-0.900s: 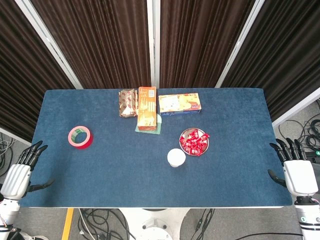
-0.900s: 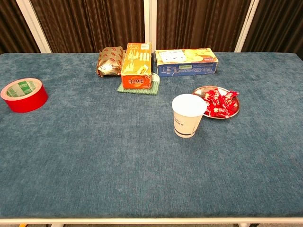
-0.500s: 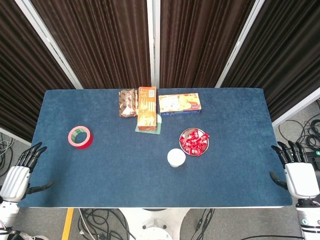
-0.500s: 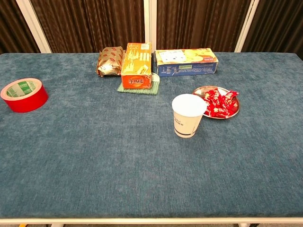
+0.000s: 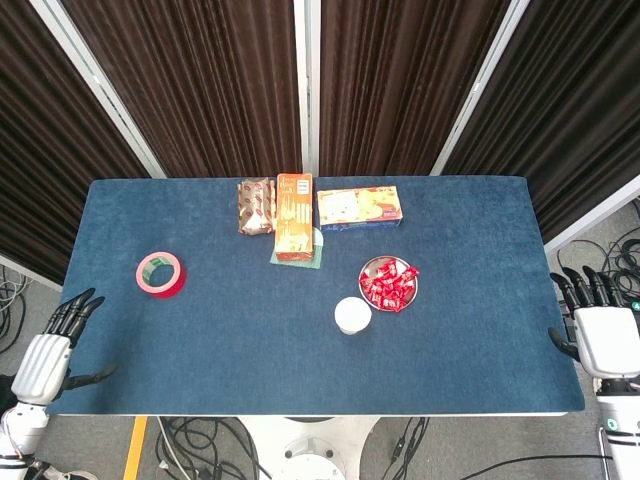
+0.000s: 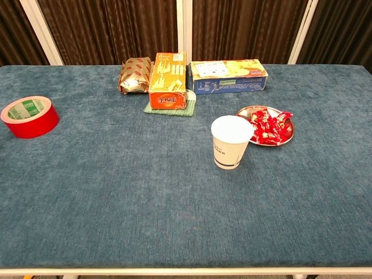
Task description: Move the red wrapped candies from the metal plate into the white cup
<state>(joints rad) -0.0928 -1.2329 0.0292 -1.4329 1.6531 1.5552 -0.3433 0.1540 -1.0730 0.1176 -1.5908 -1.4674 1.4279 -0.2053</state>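
Left hand (image 5: 47, 355) is seen only in the head view, at the near left corner of the counter (image 5: 200, 340), fingers and thumb over its edge. Fingers are spread apart and nothing is held. Right hand (image 5: 605, 335) is likewise seen only in the head view, off the near right corner, fingers apart, released, nothing in it. Neither hand is caught by the chest view.

The counter is covered in blue carpet-like cloth. Its near half is bare cloth in both views.

White cup (image 6: 231, 142) is stood upright near the middle of the counter, mouth open upward, a dark printed band low on its wall. From above its inside is seen only as white (image 5: 352, 315); contents cannot be told.

Metal plate (image 6: 244, 111) is set just beyond and to the right of the cup, very close to it; contact cannot be told. Red wrapped candies (image 6: 267, 127) are heaped on the plate, a few lying over its right rim. All candies seen are on the plate (image 5: 388, 283).

Red tape roll (image 6: 29, 116) is laid flat toward the left edge, well apart from the rest.

At the far side, a row is noted: brown wrapped packet (image 6: 135, 74), orange box (image 6: 168, 80) just to its right, resting on a green mat (image 6: 187, 108), then a long blue box (image 6: 229, 76) lying flat.

Dark curtains (image 5: 200, 80) with pale uprights are hung behind the counter.
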